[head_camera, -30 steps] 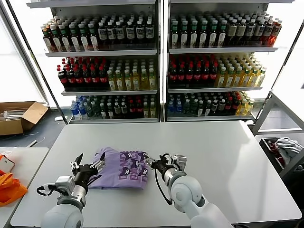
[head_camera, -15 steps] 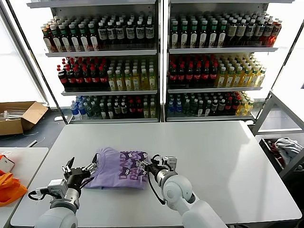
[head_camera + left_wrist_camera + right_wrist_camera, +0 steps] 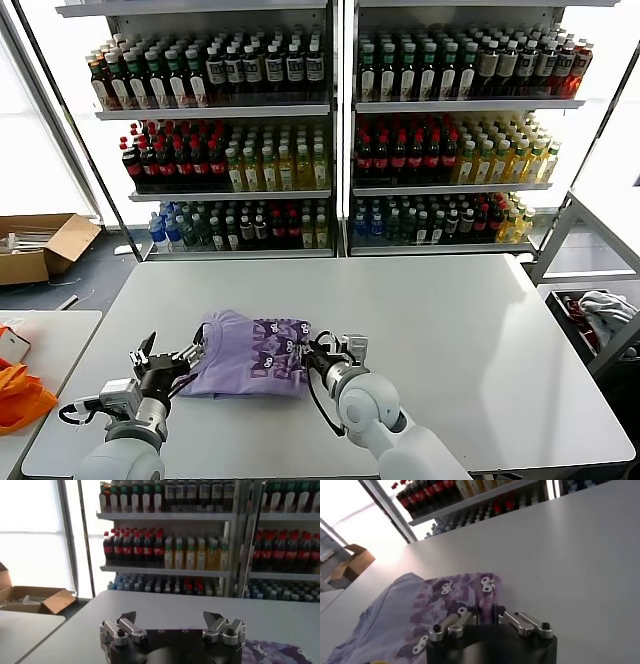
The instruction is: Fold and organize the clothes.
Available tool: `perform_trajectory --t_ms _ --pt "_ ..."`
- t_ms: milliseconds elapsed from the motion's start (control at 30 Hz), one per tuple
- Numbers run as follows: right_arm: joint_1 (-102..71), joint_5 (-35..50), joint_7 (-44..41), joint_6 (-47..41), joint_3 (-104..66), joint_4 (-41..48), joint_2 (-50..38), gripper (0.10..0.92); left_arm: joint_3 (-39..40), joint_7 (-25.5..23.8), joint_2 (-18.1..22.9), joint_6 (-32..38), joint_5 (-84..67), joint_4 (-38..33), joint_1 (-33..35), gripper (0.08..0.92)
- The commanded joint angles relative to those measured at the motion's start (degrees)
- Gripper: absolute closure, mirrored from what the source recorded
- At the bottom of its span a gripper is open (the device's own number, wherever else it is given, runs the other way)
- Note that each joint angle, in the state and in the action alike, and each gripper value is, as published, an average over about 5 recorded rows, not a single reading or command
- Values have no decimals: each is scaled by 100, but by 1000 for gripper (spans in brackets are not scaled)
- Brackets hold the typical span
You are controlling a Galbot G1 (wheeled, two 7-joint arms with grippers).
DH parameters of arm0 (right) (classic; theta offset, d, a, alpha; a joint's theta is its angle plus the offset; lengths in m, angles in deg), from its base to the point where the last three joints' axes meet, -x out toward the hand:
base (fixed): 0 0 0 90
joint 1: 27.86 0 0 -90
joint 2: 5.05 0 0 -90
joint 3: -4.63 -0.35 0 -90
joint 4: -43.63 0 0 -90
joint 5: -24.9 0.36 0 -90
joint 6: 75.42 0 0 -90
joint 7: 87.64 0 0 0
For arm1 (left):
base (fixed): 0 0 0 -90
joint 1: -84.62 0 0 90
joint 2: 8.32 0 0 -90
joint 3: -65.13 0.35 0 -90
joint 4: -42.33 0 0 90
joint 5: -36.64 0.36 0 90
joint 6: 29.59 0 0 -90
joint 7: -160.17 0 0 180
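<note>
A lavender T-shirt [image 3: 245, 358] with a dark purple-and-white print lies folded on the white table [image 3: 450, 340], towards the front left. My right gripper [image 3: 312, 356] is at the shirt's right edge, closing on a fold of the printed fabric. The right wrist view shows the cloth [image 3: 440, 605] between its fingers, at my right gripper [image 3: 485, 614]. My left gripper [image 3: 168, 357] is open and empty just left of the shirt, a little apart from it. In the left wrist view my left gripper [image 3: 169, 616] stands wide open, with a corner of the shirt [image 3: 272, 652] to one side.
Shelves of bottles [image 3: 330, 140] stand behind the table. A cardboard box [image 3: 40, 245] is on the floor at the left. An orange item [image 3: 20, 395] lies on a side table at the left. A bin with clothes [image 3: 600, 315] is at the right.
My left gripper has drawn back to the left, off the shirt's edge. My right gripper has moved left onto the shirt's right edge and is closing on it.
</note>
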State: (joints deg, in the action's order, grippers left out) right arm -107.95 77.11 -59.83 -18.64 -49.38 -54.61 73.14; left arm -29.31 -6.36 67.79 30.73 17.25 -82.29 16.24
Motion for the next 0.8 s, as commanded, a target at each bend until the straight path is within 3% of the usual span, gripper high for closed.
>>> perform_trajectory --t_ms 33,233,533,800 --pt "-29 -177 74 -2 -36 -115 -93 767 -21 12 8 4 4 -7 42 177" --pt "15 -297 -39 -16 -260 -389 -667 915 57 13 47 4 11 -9 39 177" --pt "-374 -353 -268 -17 -1041 -586 -1813 917 225 17 155 2 19 69 -82 177" --pt "-586 -1138 -667 9 -1633 -440 -1824 906 403 10 229 -2 23 116 -185 177"
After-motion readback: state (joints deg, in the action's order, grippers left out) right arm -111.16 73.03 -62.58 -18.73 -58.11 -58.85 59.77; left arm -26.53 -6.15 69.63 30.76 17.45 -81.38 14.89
